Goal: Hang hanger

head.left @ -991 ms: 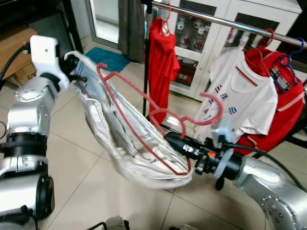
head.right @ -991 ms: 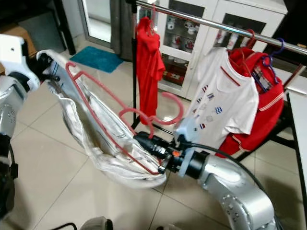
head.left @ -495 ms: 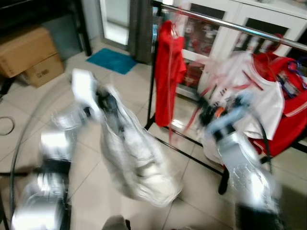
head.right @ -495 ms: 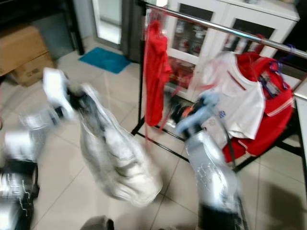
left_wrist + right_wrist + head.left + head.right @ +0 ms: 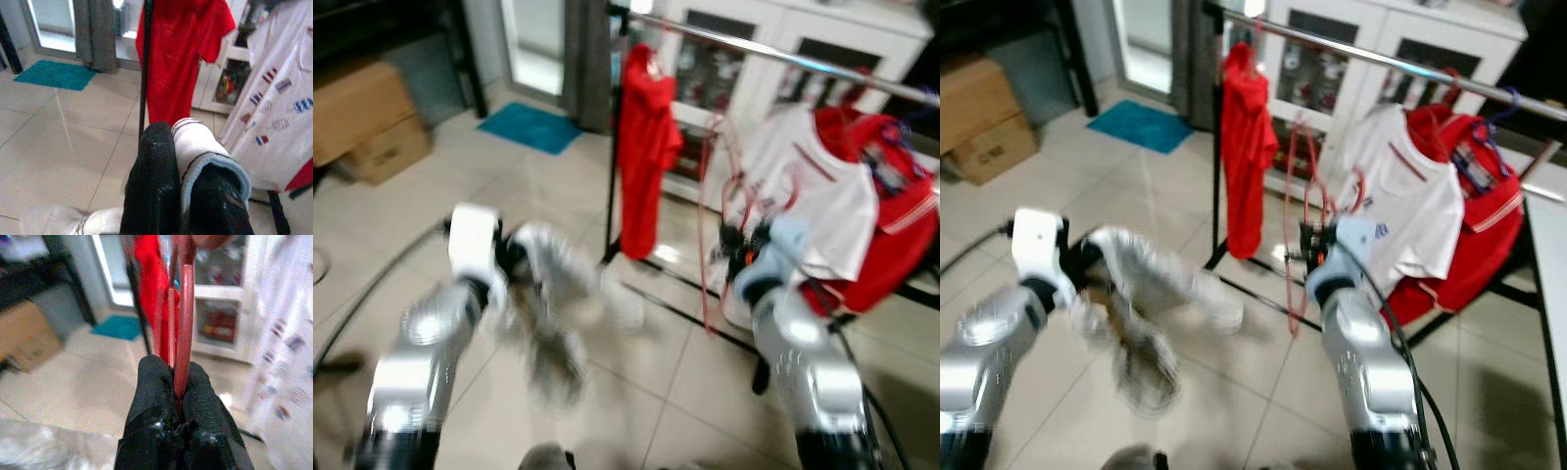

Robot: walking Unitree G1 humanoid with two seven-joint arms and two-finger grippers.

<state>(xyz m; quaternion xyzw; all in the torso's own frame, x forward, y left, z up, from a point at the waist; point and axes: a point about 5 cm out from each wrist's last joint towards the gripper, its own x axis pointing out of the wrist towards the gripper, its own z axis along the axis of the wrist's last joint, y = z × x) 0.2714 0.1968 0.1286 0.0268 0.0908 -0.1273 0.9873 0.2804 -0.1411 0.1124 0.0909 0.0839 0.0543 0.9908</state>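
The right gripper (image 5: 178, 396) is clamped tight on the pink hanger (image 5: 1301, 220), holding it upright below the silver rail (image 5: 1371, 57), between the red shirt (image 5: 1246, 137) and the white shirt (image 5: 1408, 211). Over on the left, the left gripper (image 5: 188, 193) pinches the white garment (image 5: 1151, 294), a fold of cloth squeezed between its black fingers (image 5: 154, 186); the cloth dangles low over the tiled floor (image 5: 1234, 382), blurred. A red jacket (image 5: 1474, 225) hangs behind the white shirt.
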